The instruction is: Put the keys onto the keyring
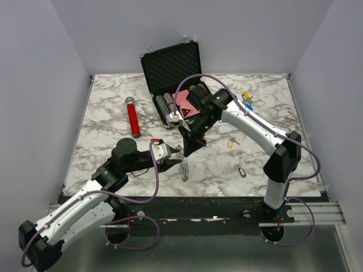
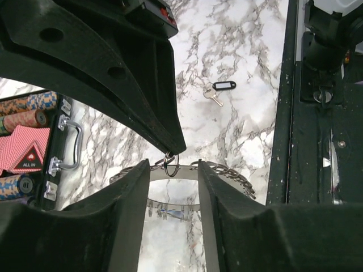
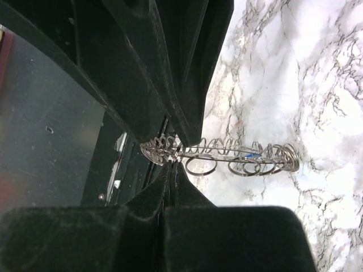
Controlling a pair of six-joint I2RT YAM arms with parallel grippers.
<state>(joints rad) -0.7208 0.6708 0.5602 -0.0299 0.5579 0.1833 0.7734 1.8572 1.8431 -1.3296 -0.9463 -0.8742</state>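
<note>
The keyring is a large silver ring fringed with small rings, held up on edge well above the table at front centre. My right gripper reaches down onto its top rim and is shut on one small ring there. My left gripper stands open, its fingers either side of that small ring without pinching it. Loose keys lie to the right: a yellow-tagged one, a black-tagged one, and a yellow and a blue one at the back. A blue tag shows inside the keyring.
An open black case with poker chips and red cards stands at the back centre, its handle facing the keyring. A red cylinder lies left of it. The table's front edge runs below the grippers.
</note>
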